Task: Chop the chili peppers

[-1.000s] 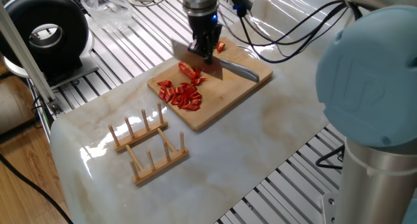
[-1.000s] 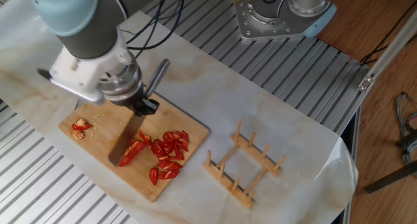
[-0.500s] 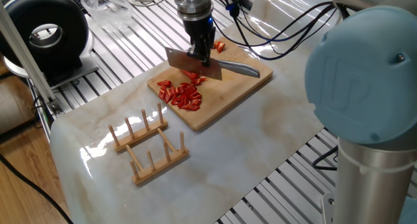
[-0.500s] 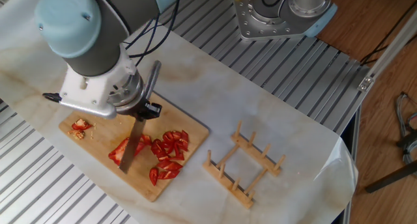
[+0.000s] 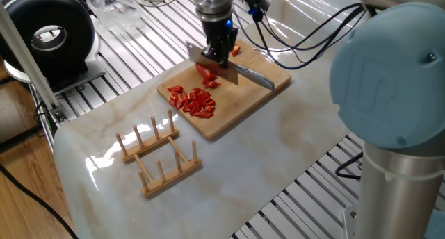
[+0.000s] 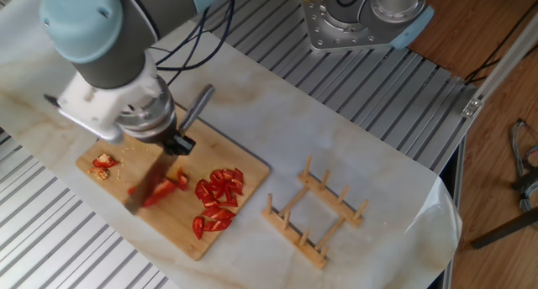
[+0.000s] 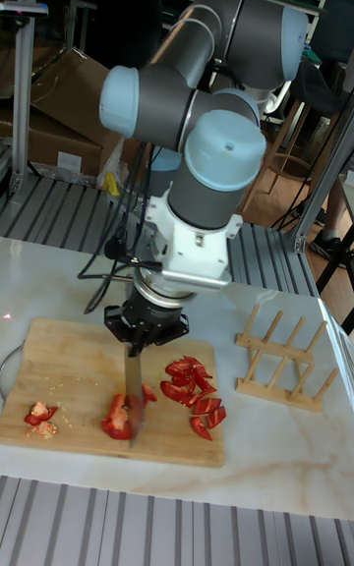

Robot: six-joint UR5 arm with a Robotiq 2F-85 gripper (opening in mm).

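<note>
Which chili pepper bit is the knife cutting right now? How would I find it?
Find the wooden board under the arm. The knife stands on its edge there, on one big pepper chunk. It sits apart from the pile of small slices and is bigger than any of them.

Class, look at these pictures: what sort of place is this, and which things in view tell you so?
Probably a robotics lab or workshop, not a kitchen. A robot arm chops chili peppers on a cutting board set on a marble-look sheet over slotted metal rails, with cardboard boxes behind.
</note>
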